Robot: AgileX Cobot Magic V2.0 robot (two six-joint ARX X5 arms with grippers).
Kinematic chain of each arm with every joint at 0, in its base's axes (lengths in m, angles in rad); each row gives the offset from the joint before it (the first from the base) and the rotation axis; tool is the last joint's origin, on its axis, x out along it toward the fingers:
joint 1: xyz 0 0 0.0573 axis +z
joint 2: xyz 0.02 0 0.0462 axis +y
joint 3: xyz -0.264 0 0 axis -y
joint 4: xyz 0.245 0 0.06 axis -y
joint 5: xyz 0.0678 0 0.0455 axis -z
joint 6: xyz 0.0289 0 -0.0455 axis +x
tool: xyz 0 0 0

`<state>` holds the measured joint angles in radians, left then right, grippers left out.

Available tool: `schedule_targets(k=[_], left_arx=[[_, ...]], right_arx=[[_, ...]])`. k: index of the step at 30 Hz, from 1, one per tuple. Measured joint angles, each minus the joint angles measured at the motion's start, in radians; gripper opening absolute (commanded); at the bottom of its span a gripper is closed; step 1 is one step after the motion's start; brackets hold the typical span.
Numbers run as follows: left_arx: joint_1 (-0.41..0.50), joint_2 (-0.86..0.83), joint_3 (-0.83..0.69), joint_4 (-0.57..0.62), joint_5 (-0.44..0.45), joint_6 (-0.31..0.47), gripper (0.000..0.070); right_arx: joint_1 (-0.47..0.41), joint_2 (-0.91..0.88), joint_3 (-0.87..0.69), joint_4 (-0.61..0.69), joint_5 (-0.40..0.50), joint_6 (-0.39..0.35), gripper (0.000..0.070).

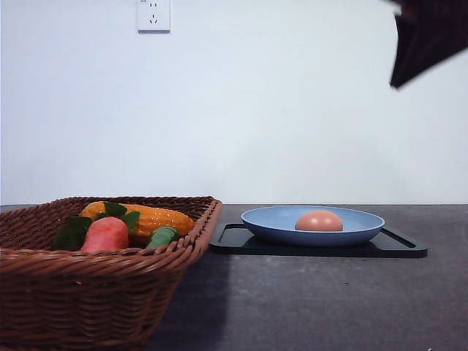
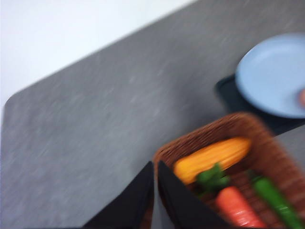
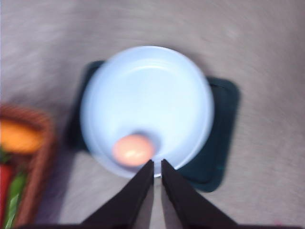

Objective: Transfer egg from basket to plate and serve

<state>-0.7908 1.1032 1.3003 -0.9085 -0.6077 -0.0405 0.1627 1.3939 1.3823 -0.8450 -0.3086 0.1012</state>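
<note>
The brownish-pink egg [image 1: 319, 221] lies in the blue plate [image 1: 270, 223], right of its middle. The plate stands on a black tray [image 1: 398, 245] at centre right of the table. The wicker basket [image 1: 110, 270] sits at front left. My right gripper [image 3: 157, 162] hovers high above the plate [image 3: 147, 95], shut and holding nothing, with the egg [image 3: 133, 149] just beyond its tips. My left gripper [image 2: 156, 164] is shut and holds nothing, above the basket's [image 2: 259, 138] rim. The plate [image 2: 276, 76] lies beyond the basket.
The basket holds a yellow corn cob [image 1: 150, 217], an orange-red carrot with leaves [image 1: 106, 234] and a green vegetable [image 1: 162, 236]. A dark part of my right arm [image 1: 428, 36] hangs at the upper right. The grey tabletop [image 1: 314, 300] stretches in front of the tray.
</note>
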Motion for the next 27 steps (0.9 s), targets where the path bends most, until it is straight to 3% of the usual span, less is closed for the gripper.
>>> schedule_targets(k=[5, 11, 15, 21, 24, 27], left_arx=[[0.150, 0.026, -0.082, 0.080, 0.065, 0.004, 0.0000], [0.265, -0.039, -0.319, 0.262, 0.219, 0.004, 0.0000], [0.276, -0.152, -0.494, 0.397, 0.294, -0.005, 0.0000], [0.258, -0.355, -0.694, 0.566, 0.371, -0.098, 0.0000], [0.232, -0.442, -0.767, 0.596, 0.377, -0.145, 0.0000], [0.221, -0.499, -0.787, 0.577, 0.377, -0.183, 0.0000]], right_arx=[[0.147, -0.145, -0.120, 0.032, 0.115, -0.017, 0.0000], [0.293, -0.336, -0.347, 0.208, 0.240, -0.024, 0.0000], [0.340, -0.463, -0.529, 0.358, 0.308, -0.026, 0.0000], [0.372, -0.619, -0.805, 0.646, 0.313, -0.024, 0.0000], [0.373, -0.665, -0.911, 0.756, 0.313, -0.015, 0.0000], [0.373, -0.671, -0.958, 0.781, 0.313, -0.001, 0.0000]])
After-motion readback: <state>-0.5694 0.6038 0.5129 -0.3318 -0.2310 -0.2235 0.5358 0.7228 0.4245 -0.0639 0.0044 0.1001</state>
